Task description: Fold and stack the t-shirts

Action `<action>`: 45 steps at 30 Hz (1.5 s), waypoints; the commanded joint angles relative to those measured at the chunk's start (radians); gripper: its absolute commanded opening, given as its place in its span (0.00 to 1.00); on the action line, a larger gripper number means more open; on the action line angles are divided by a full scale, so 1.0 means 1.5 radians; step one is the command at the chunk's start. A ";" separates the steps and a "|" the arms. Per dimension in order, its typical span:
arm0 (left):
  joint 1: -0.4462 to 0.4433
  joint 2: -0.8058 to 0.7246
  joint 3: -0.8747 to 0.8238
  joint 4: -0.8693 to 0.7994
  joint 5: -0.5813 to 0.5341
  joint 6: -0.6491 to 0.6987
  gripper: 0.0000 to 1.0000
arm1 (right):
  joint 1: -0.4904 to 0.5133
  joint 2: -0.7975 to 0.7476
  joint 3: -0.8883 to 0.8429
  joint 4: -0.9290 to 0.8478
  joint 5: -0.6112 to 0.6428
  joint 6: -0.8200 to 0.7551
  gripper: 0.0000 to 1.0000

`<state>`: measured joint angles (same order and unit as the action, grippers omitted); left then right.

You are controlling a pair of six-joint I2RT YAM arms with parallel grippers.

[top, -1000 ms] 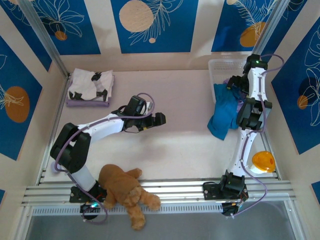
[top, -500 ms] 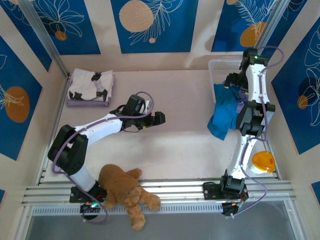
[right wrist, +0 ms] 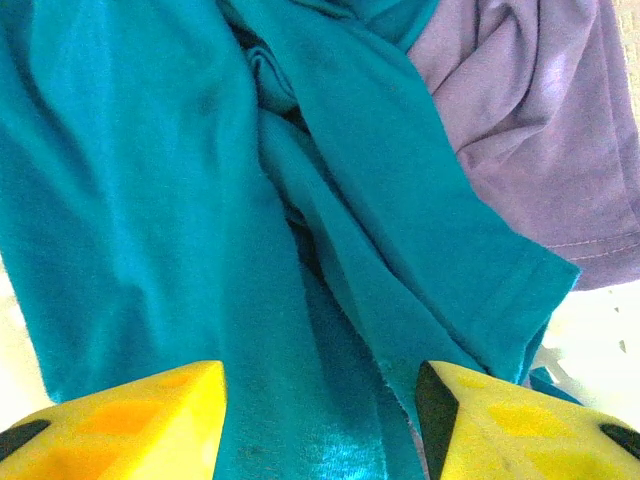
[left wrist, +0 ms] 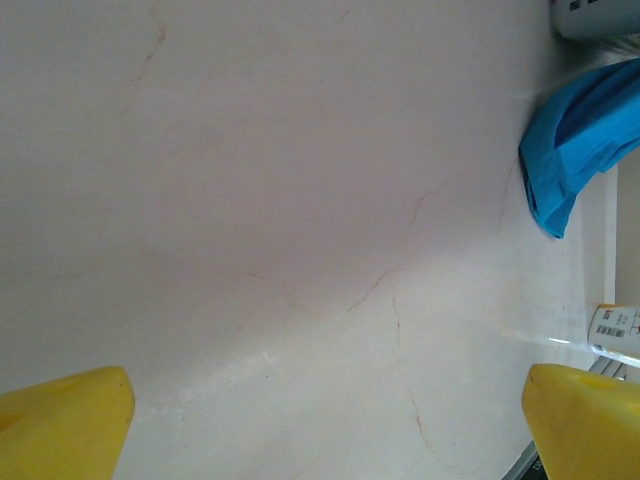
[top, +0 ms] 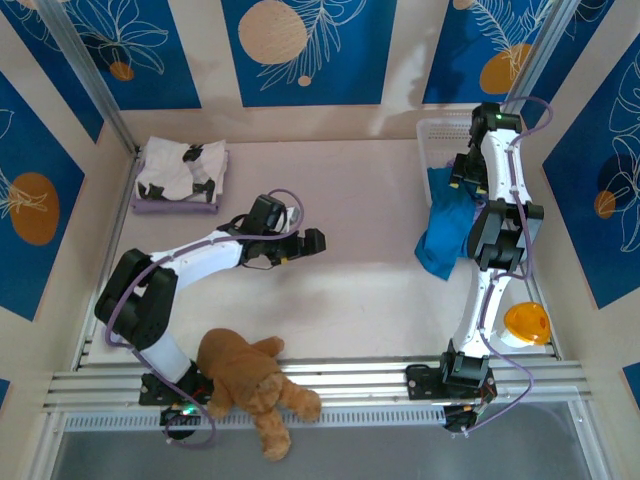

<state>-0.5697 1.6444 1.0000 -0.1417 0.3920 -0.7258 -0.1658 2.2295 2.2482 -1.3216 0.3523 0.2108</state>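
Note:
A teal-blue t-shirt [top: 443, 238] hangs crumpled out of the white basket at the far right. My right gripper [top: 462, 176] is closing on it. In the right wrist view the yellow fingers [right wrist: 130, 415] stand partly closed astride a fold of teal cloth [right wrist: 200, 200], with a gap still between them [right wrist: 320, 400]. A lavender t-shirt [right wrist: 530, 130] lies under the teal one. Far left, a folded white t-shirt with black blotches [top: 180, 168] rests on a folded lavender one [top: 175, 206]. My left gripper [top: 314, 241] hovers open over bare table [left wrist: 325, 410], its fingers [left wrist: 60, 425] wide apart.
The white basket [top: 438, 134] stands in the far right corner. A brown teddy bear [top: 250, 385] lies over the near rail by the left arm's base. An orange-yellow object [top: 525, 322] sits at the near right edge. In the left wrist view the teal cloth [left wrist: 580, 140] shows at upper right.
My right gripper has risen a little over the teal t-shirt and its fingers have narrowed around the cloth. The left gripper has drifted slightly nearer and stayed open.

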 commanded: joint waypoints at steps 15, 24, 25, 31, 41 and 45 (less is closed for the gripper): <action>0.013 -0.005 -0.007 0.014 0.019 0.001 0.99 | 0.006 0.001 -0.005 -0.016 -0.017 0.015 0.10; 0.029 -0.023 -0.004 -0.001 0.013 0.005 0.99 | 0.015 -0.085 0.008 0.005 0.002 0.016 0.00; 0.031 -0.025 -0.002 -0.006 0.014 0.008 0.99 | 0.016 -0.102 0.009 0.015 0.000 0.019 0.00; 0.051 -0.051 -0.001 -0.030 0.013 0.022 0.99 | 0.023 -0.207 0.018 0.074 -0.012 0.036 0.00; 0.105 -0.093 -0.013 -0.061 0.033 0.042 0.99 | 0.085 -0.424 -0.047 0.264 0.039 0.037 0.00; 0.133 -0.113 -0.022 -0.067 0.039 0.048 0.99 | 0.144 -0.514 -0.100 0.372 0.096 0.012 0.00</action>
<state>-0.3977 1.5146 0.9810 -0.2070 0.4221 -0.6819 0.0017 1.5417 2.1258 -0.9577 0.4236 0.2512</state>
